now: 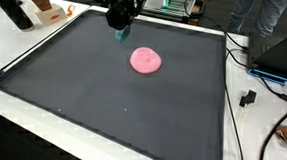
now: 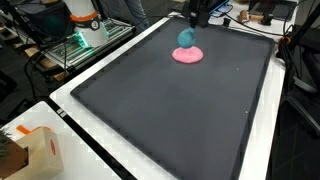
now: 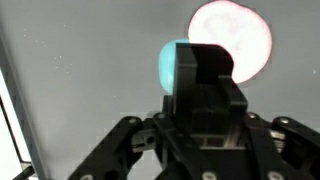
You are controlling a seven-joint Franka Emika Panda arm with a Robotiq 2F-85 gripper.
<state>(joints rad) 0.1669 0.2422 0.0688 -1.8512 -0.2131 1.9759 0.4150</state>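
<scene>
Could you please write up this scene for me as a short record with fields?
surface: dark mat on a white table
gripper: gripper over the far part of the mat, fingers closed on a thing
held: teal object, small, shape unclear
nearest thing: pink disc, round, lying flat on the mat
relation: teal object beside the disc, with a gap between them in an exterior view
contact with mat: cannot tell
surroundings: cardboard box at a table corner
</scene>
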